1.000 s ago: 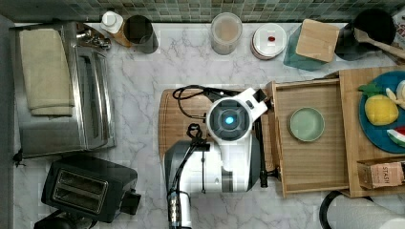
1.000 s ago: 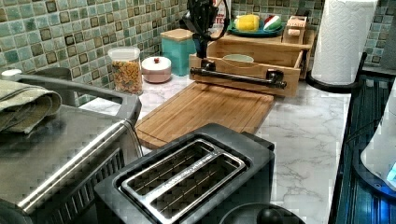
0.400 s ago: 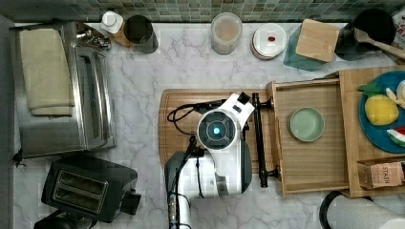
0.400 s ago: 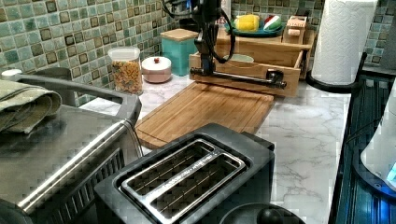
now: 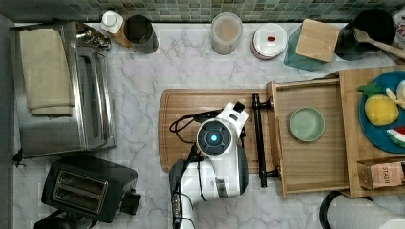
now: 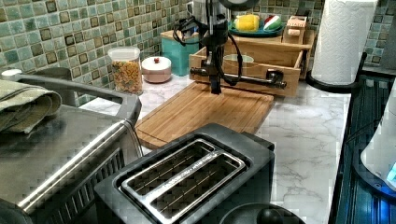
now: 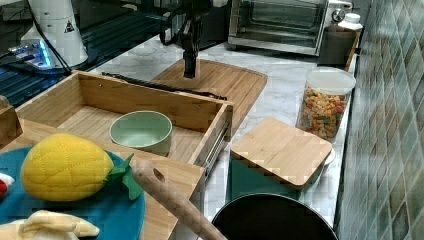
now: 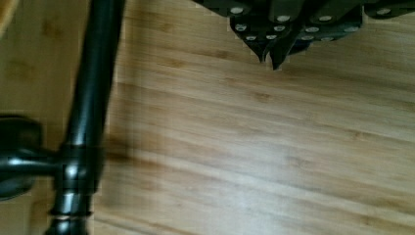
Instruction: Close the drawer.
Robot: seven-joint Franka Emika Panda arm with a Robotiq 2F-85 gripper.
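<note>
The drawer (image 5: 310,164) stands pulled out of the cabinet (image 5: 370,81) at the top view's right, its black bar handle (image 5: 259,138) running across the front that faces the cutting board (image 5: 184,107). A pale green bowl (image 5: 306,124) sits inside the drawer, nearer its front wall. The gripper (image 6: 215,87) hangs straight down over the board, with its tips well above the wood and not touching it, on the board side of the handle. In the left view it hangs in front of the handle (image 6: 243,79), toward that bar's left part; in the right view the gripper (image 7: 190,70) stands just beyond the handle (image 7: 160,86), with the drawer (image 7: 150,107) and bowl (image 7: 141,131) nearer the camera. In the wrist view the gripper (image 8: 271,59) has its two fingertips (image 8: 261,51) pressed together with nothing between them, and the handle (image 8: 90,103) lies off to one side, apart from them, over the board (image 8: 254,147). So the handle lies between the fingers and the drawer's front, close by but untouched. On the cabinet top a blue plate (image 5: 375,136) bears toy fruit, and a toaster (image 5: 88,188) and a toaster oven (image 5: 62,90) stand at the top view's left.
</note>
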